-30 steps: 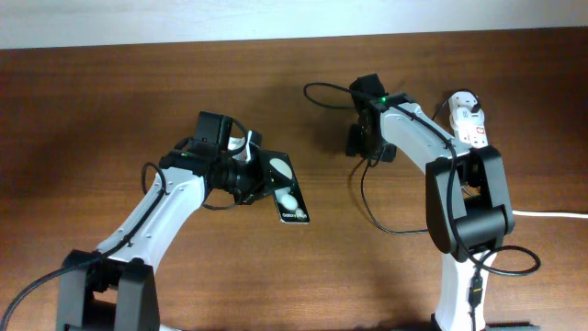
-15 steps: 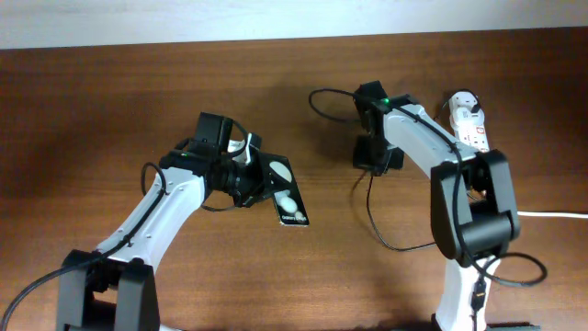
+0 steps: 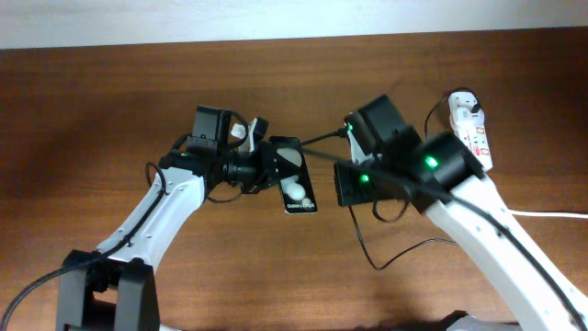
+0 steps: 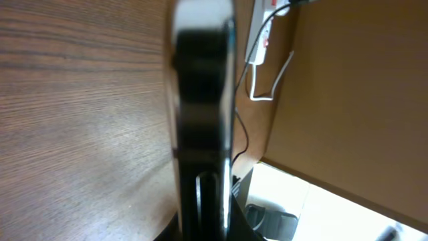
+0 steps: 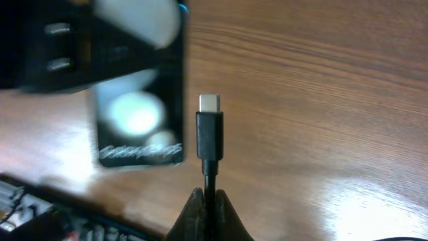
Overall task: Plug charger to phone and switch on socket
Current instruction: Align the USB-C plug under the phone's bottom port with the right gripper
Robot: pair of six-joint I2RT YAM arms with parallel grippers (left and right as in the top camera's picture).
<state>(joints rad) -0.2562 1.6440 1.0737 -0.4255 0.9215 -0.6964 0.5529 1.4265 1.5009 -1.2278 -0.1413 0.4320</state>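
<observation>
The phone (image 3: 296, 184), a black glossy slab with white round spots, is held off the table by my left gripper (image 3: 266, 171), shut on its upper end. It appears edge-on (image 4: 200, 100) in the left wrist view, between the jaws of that gripper (image 4: 204, 217). My right gripper (image 5: 209, 204) is shut on the thin black cable of the charger (image 5: 209, 137). The metal plug tip (image 5: 209, 103) points away from the fingers, just right of the phone's lettered end (image 5: 139, 127) and apart from it. My right arm (image 3: 367, 175) hovers right of the phone. The socket (image 3: 470, 129) lies at the back right.
The charger's slack cable (image 3: 372, 257) loops on the table under my right arm. A thick white cord (image 3: 551, 214) runs off the right edge. The socket (image 4: 263, 40) shows far off in the left wrist view. Both arm bases stand at the front edge.
My right gripper closed on the charger cable near the socket, and the arm swung left and forward with it to beside the phone. My left arm shifted the phone slightly right.
</observation>
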